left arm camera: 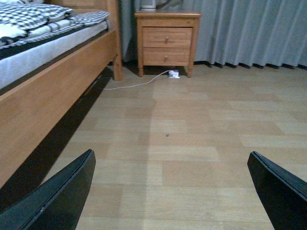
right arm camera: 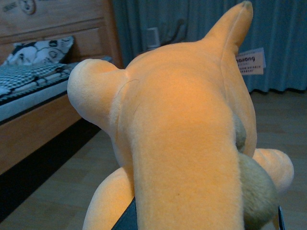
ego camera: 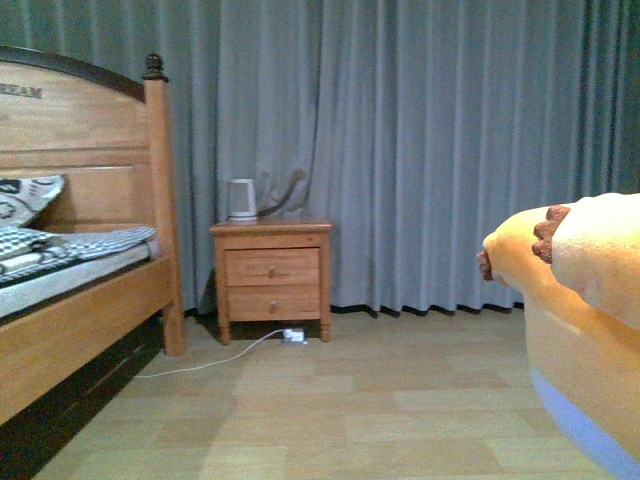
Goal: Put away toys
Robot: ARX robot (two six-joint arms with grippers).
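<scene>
The orange-yellow plush toy (right arm camera: 182, 129) fills the right wrist view, held up off the floor with its white tag (right arm camera: 250, 61) dangling. My right gripper (right arm camera: 192, 218) is shut on it, the jaws almost wholly hidden under the plush. In the front view the plush toy (ego camera: 585, 320) bulges in at the right edge, with brown spikes and a pale blue patch below. My left gripper (left arm camera: 170, 191) is open over bare wooden floor, its two dark fingers (left arm camera: 57, 201) wide apart with nothing between them.
A wooden bed (ego camera: 85, 300) with checked bedding and a black-and-white pillow (ego camera: 28, 198) stands at the left. A wooden nightstand (ego camera: 272, 275) with a white box-shaped device is against the grey curtain (ego camera: 430, 140). A white cable (ego camera: 215, 362) runs across the floor.
</scene>
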